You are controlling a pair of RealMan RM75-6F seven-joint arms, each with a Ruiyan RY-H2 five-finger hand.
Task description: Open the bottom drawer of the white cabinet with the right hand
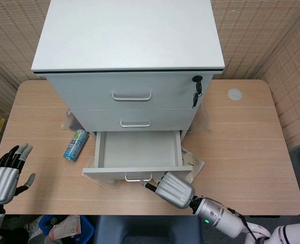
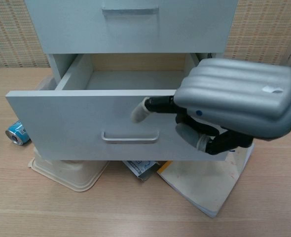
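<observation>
The white cabinet (image 1: pixel 129 35) stands at the back of the table. Its bottom drawer (image 1: pixel 137 150) is pulled out and empty. In the chest view the drawer front (image 2: pixel 76 123) faces me with its handle (image 2: pixel 129 139) free. My right hand (image 2: pixel 234 106) hovers just in front of the drawer front, above and right of the handle. One finger (image 2: pixel 138 112) stretches toward the panel and the others curl under the palm, holding nothing. In the head view the right hand (image 1: pixel 174 190) sits below the drawer's front edge. My left hand (image 1: pixel 5 175) hangs at the table's left front edge, fingers apart and empty.
A blue can (image 1: pixel 76 144) lies left of the drawer. Under the drawer front lie a beige food container (image 2: pixel 69 170), a small packet (image 2: pixel 140 168) and a booklet (image 2: pixel 209 182). Keys (image 1: pixel 196 94) hang from the cabinet's lock. A white disc (image 1: pixel 235 94) sits at the back right.
</observation>
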